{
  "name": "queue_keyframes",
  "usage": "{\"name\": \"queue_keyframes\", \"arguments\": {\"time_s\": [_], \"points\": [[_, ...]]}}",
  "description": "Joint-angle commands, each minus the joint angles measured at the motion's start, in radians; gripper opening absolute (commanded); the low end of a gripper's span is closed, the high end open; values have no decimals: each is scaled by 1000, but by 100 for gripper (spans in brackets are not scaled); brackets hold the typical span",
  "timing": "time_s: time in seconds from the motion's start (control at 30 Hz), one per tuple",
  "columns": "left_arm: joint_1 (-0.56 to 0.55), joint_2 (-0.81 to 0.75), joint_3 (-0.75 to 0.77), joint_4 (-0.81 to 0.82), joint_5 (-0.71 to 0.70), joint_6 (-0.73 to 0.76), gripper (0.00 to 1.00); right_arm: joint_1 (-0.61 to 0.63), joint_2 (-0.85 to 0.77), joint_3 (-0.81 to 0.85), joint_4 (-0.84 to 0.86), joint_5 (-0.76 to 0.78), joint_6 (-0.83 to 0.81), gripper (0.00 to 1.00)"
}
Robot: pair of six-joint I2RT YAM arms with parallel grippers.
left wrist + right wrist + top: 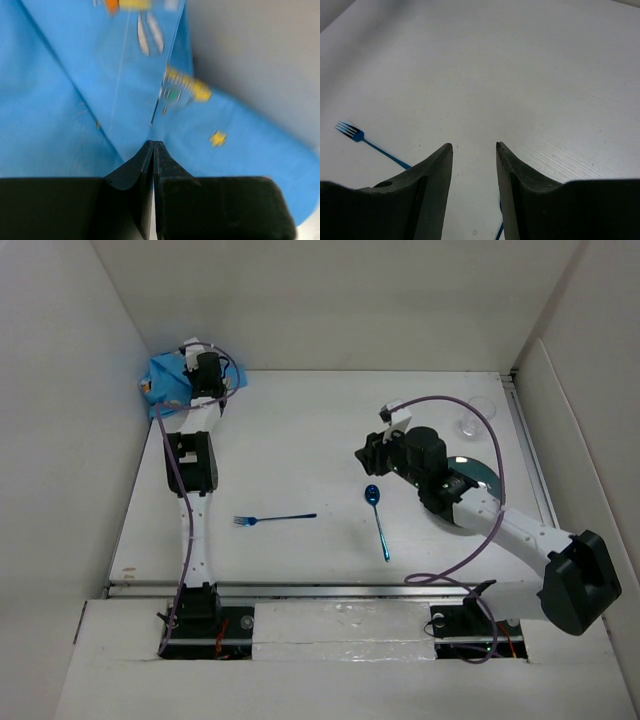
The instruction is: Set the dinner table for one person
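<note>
While the placemat (163, 380) lies bunched in the far left corner of the surface (320, 430), against the wall, my left hand (154, 145) is right on it. It is closed tight, and a fold of the blue cloth runs straight into the tips, so I judge it pinched. My right hand (474, 145) hovers half open over the middle right of the surface, holding nothing and well apart from the mat.

The mat is therefore the left arm's job. The middle of the surface lies near and to the right of that hand, so the pull should go that way. The fork (275, 518) lies left to right and the spoon (378, 520) near to far. Both sit between my arms, in the mat's likely path.
</note>
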Motion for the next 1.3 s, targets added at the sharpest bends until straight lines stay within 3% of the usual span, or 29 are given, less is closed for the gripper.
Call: {"name": "queue_keyframes", "arguments": {"time_s": [0.0,0.17,0.27,0.4,0.53,0.57,0.63,0.7,0.87,1.0,1.17,1.23,1.27], "points": [[3,-135,-107,31,-4,7,0,-2,-42,-7,9,-11,3,45],[3,-264,-326,89,56,-18,0,7,-115,-19,1,7,10,45],[-58,-376,-475,174,103,10,0,7,-140,-28,6,16,16,46],[-89,-435,-471,125,42,13,0,25,-180,-29,-3,15,19,46],[-29,-499,-530,94,74,-68,0,57,-240,-53,-19,28,23,46],[-17,-492,-494,27,67,-100,0,57,-252,-59,-23,28,26,46],[31,-404,-381,-97,77,-146,27,57,-275,-67,-32,56,25,46],[66,-317,-221,-246,132,-217,45,57,-284,-65,-54,56,22,46],[160,-280,-205,-239,238,-340,65,68,-283,-71,-66,67,16,47],[206,-153,-74,-307,318,-468,68,77,-222,-61,-63,54,13,47],[206,-38,83,-361,378,-498,71,77,-186,-53,-54,47,19,46],[206,-19,69,-339,436,-518,61,90,-172,-48,-49,51,19,46],[206,-18,39,-305,488,-531,49,90,-171,-47,-46,53,22,46]]}}
